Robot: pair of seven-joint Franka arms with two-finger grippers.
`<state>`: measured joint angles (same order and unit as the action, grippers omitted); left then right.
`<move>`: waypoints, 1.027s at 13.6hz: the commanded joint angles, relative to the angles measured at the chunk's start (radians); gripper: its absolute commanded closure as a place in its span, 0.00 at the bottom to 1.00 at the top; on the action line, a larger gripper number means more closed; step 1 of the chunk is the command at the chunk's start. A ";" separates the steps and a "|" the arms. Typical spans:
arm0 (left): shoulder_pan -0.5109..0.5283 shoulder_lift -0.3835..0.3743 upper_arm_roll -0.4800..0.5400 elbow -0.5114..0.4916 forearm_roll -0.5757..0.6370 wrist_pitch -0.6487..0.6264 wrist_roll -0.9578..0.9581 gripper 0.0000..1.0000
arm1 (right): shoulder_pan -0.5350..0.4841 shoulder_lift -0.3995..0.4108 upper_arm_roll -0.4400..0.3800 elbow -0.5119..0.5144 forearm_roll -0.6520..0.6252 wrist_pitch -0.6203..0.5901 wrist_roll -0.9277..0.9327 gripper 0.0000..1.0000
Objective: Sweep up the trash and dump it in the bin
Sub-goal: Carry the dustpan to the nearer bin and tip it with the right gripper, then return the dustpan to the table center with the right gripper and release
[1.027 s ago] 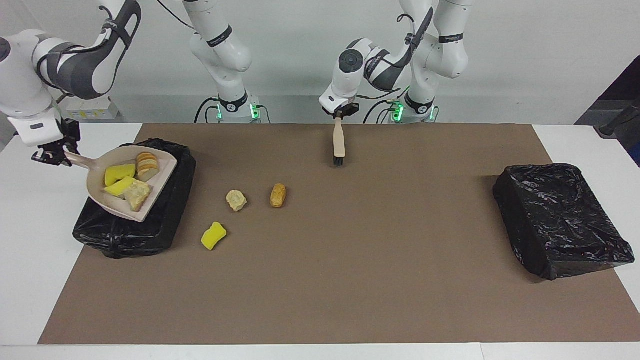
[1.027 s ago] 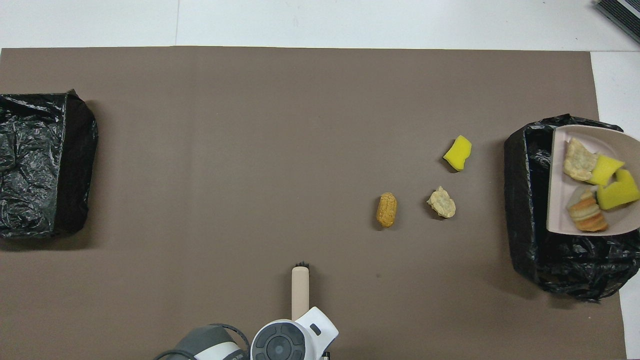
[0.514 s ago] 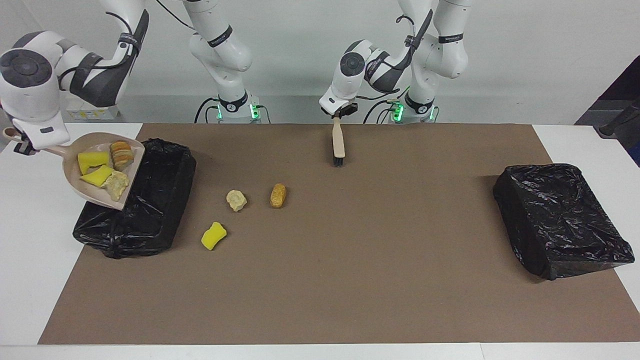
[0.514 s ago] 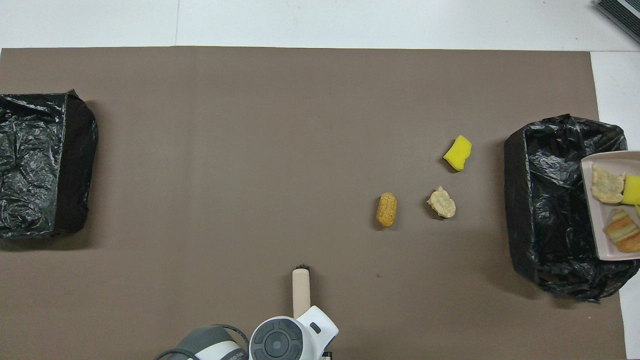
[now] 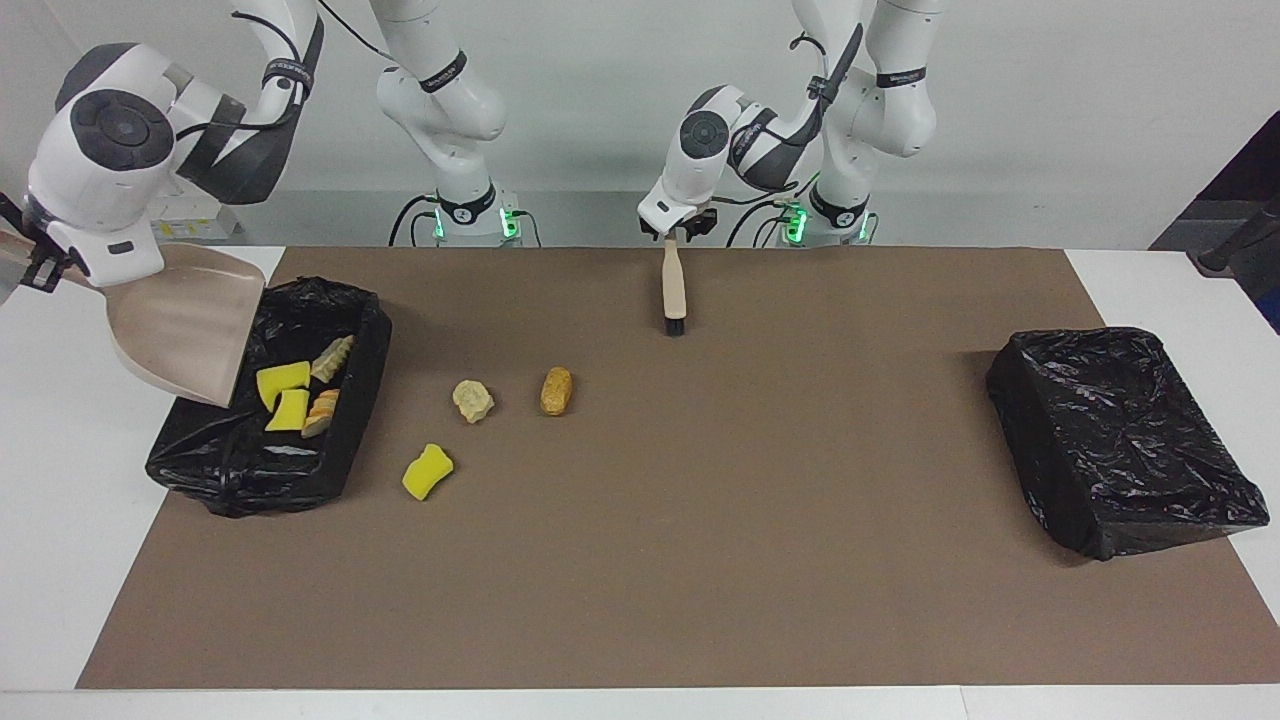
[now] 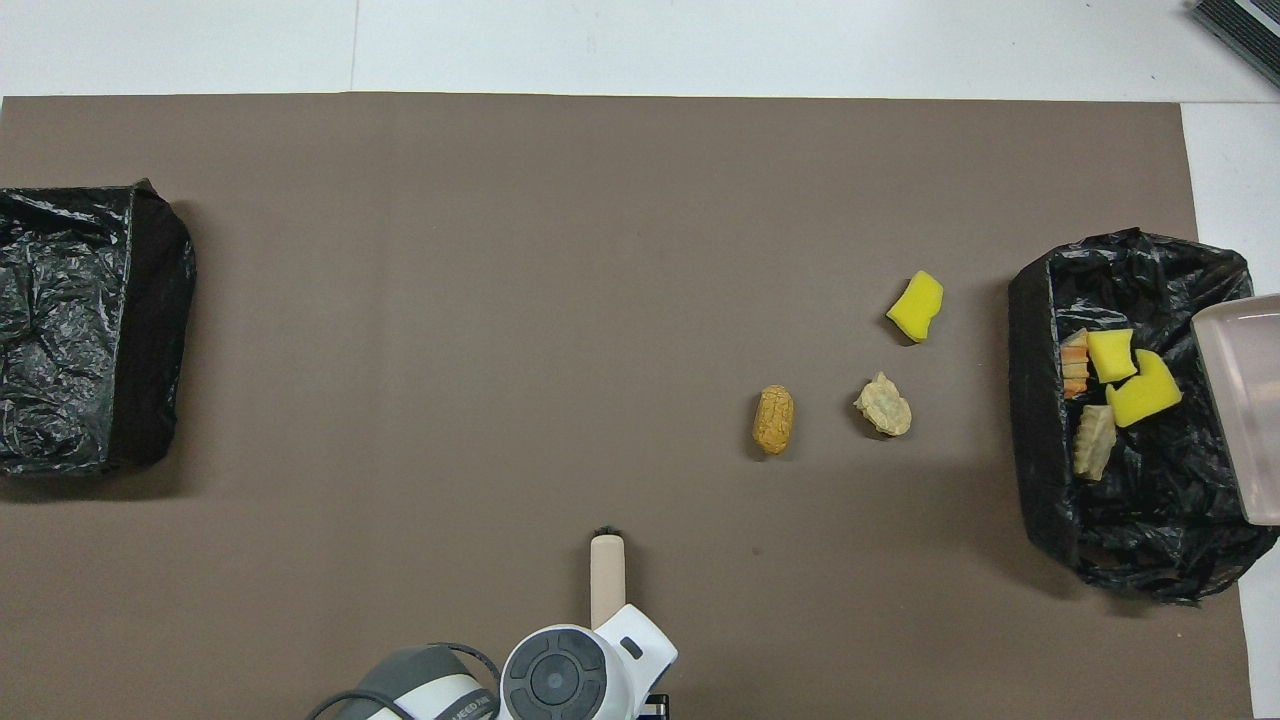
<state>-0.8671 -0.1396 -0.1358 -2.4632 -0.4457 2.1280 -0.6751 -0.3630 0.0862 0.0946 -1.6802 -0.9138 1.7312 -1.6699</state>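
Tipping done: four scraps point(image 5: 294, 396) have just slid off the dustpan point(image 5: 180, 325) into the bin point(image 6: 1040, 400) at the right arm's end of the table point(image 5: 60, 560).
Three scraps point(image 5: 472, 400) remain on the mat point(image 5: 700, 560) beside that bin, so another sweep looks due. The right gripper point(image 5: 40, 268) pinches the emptied, tilted dustpan's handle. The left gripper point(image 5: 676, 234) hangs at the upright brush point(image 5: 673, 290); I cannot tell how its fingers stand. A second bin point(image 5: 1120, 440) shows only black liner.
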 commanded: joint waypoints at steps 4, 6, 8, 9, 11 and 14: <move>0.235 -0.018 0.008 0.144 0.195 -0.100 0.098 0.00 | -0.007 -0.049 0.014 0.023 0.124 -0.024 0.028 1.00; 0.339 -0.025 0.008 0.190 0.263 -0.149 0.184 0.00 | -0.004 -0.049 0.020 0.033 0.229 -0.065 0.114 1.00; 0.442 -0.038 0.008 0.233 0.338 -0.175 0.290 0.00 | 0.022 -0.051 0.030 0.028 0.350 -0.110 0.250 1.00; 0.494 -0.040 0.008 0.262 0.366 -0.181 0.345 0.00 | 0.044 -0.055 0.031 0.022 0.393 -0.128 0.321 1.00; 0.595 -0.037 0.008 0.355 0.387 -0.224 0.455 0.00 | 0.111 -0.068 0.031 0.005 0.461 -0.163 0.518 1.00; 0.710 -0.023 0.010 0.524 0.389 -0.371 0.604 0.00 | 0.165 -0.083 0.031 -0.039 0.614 -0.165 0.854 1.00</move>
<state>-0.2158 -0.1747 -0.1113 -2.0494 -0.0775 1.8607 -0.1407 -0.2071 0.0345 0.1252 -1.6713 -0.3850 1.5646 -0.9930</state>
